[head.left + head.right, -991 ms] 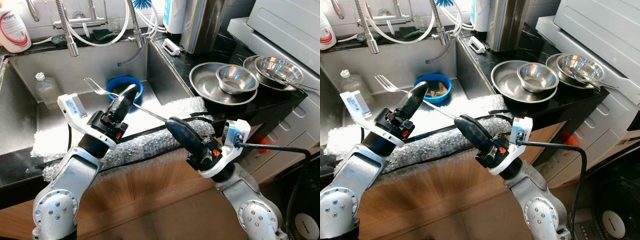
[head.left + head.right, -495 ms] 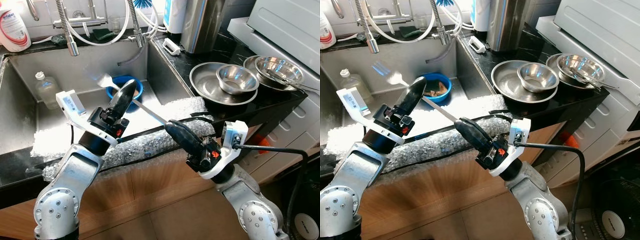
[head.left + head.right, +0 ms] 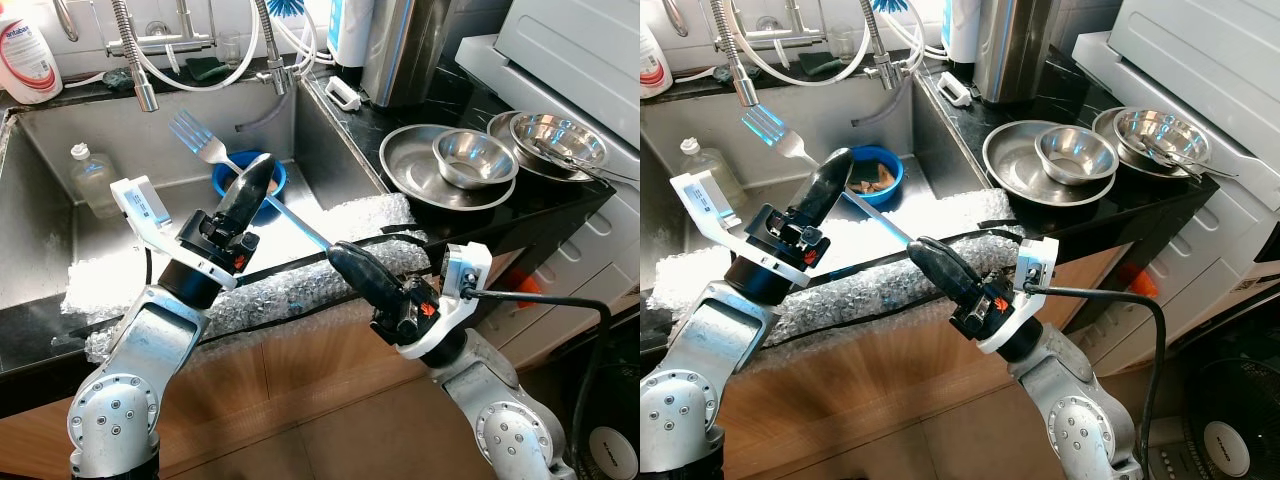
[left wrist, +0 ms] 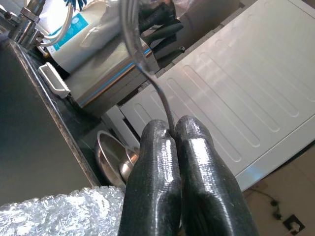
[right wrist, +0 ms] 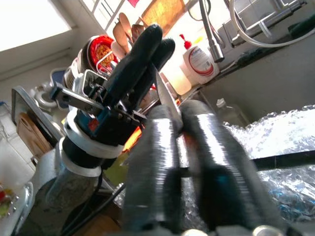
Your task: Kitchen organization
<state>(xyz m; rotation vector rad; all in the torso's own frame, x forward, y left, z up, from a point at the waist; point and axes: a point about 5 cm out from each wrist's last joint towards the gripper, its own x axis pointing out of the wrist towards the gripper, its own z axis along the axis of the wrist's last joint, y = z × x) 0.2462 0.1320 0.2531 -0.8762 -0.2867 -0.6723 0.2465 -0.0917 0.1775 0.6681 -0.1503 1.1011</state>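
Since a second ago, our fork (image 3: 215,152) has tilted up — its tines, then low over the sink beside the blue bowl, now ride higher and sit in front of the sink's back wall, sharp and distinct, while both our arms have barely shifted.

From largest to smallest: the steel sink (image 3: 60,140) lies in front of us with bubble wrap (image 3: 290,285) draped over its front edge, a clear bottle (image 3: 92,178) standing in the basin and a blue bowl (image 3: 228,178) near the middle. On the dark counter to our right sit a wide steel pan (image 3: 410,175) holding a smaller steel bowl (image 3: 472,158), with more steel dishes (image 3: 555,138) behind.

Our left gripper (image 3: 255,185) has its fingers pressed together on the fork's neck, just below the tines. Our right gripper (image 3: 345,262) is clamped narrow on the handle's tail end, as the right wrist view shows.

So the fork hangs in the air over the sink's front edge, its long axis running from our right gripper, near and low, up and away to the left, past our left gripper to the tines. Both grippers hold it at once — we judge a handover is under way. The steel dishes lie to the right, nearer our right arm.
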